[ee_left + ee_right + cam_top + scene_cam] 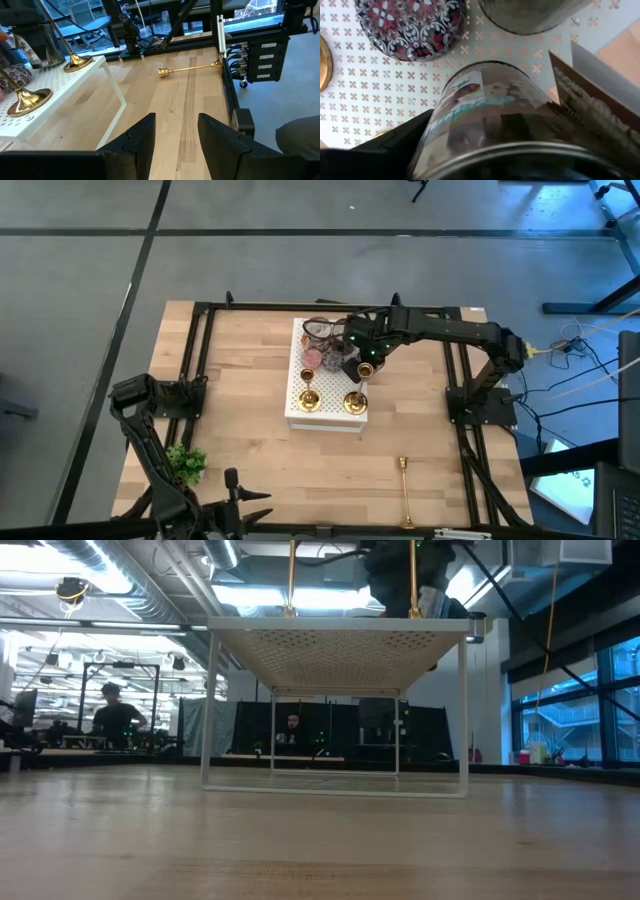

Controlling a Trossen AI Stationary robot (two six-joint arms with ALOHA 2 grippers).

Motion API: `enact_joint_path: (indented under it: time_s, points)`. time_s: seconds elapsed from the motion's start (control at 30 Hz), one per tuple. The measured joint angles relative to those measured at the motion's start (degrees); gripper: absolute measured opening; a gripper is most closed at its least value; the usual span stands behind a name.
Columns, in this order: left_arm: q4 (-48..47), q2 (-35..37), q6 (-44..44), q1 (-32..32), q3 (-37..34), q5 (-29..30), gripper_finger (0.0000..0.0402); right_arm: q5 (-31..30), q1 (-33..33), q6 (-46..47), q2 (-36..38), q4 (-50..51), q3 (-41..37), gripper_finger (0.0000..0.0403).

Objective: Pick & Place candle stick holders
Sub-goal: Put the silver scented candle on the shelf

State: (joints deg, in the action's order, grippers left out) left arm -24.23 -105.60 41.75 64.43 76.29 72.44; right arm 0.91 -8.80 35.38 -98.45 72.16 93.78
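On the white perforated shelf (295, 405) at the table's centre, two candle stick holders stand upright along its 6 o'clock edge, one (309, 400) toward 7 o'clock and one (356, 401) toward 5 o'clock, so by my reading two placements are done. A third candle stick holder (405, 489) lies on its side on the bare wood down at 5 o'clock of the table, well apart from the shelf, and looks to be what remains to be picked up. The right gripper (364, 368) hangs over the shelf just at 12 o'clock of the 5 o'clock holder, its jaws spread wide; its wrist camera is filled by a printed tin (485, 117) right below, and I cannot tell whether the fingers touch it. The left gripper (175, 137) waits at the table's 7 o'clock corner, fingers partly parted and holding nothing.
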Motion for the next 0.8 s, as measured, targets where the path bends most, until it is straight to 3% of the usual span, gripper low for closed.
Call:
enact_joint_path:
  time_s: [0.5, 0.8]
  points:
    - [-0.02, 0.00, 0.12, 0.04, 0.00, 0.00, 0.0143, 0.23, 0.28, -1.79, 0.15, -2.32, -0.02, 0.0357]
    - [-0.03, 0.00, 0.10, 0.04, 0.00, 0.00, 0.0143, 1.46, 0.28, -2.84, 0.00, -1.86, -0.07, 0.0393]
